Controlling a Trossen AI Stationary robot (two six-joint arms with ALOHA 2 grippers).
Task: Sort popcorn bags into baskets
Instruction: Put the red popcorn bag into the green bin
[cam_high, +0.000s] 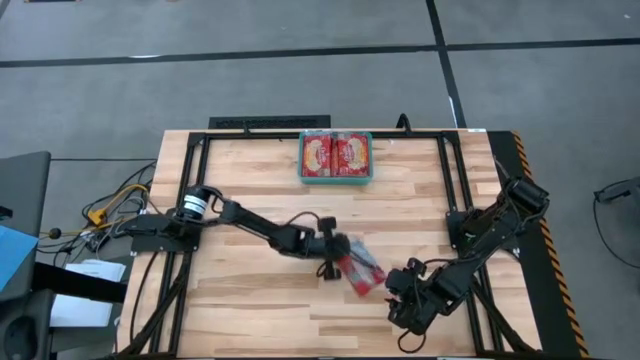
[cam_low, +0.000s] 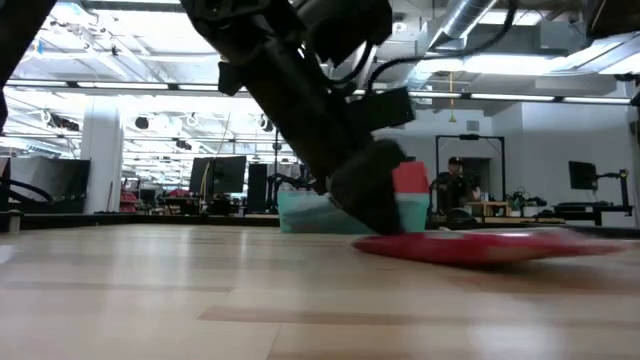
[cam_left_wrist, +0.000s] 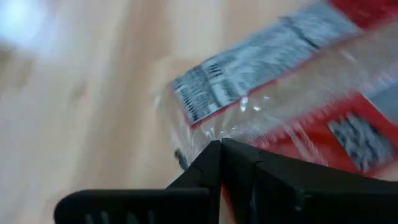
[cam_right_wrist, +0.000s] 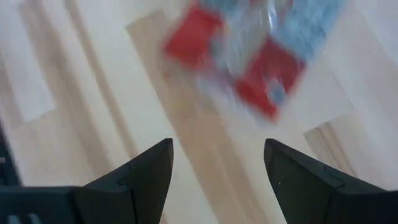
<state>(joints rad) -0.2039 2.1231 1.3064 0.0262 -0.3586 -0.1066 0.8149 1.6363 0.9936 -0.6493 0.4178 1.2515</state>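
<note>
Left end effector (cam_high: 338, 262) clenched on a popcorn bag (cam_high: 362, 272); next, carry toward twelve o'clock basket (cam_high: 336, 178). Right end effector (cam_high: 400, 290) released.

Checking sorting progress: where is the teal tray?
High view: the tray sits at the table's far edge, centre, holding two popcorn bags, well beyond both arms.

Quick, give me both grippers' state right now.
Left gripper: shut on the edge of a popcorn bag at mid-table.
Right gripper: open, holding nothing, just short of that bag.
</note>
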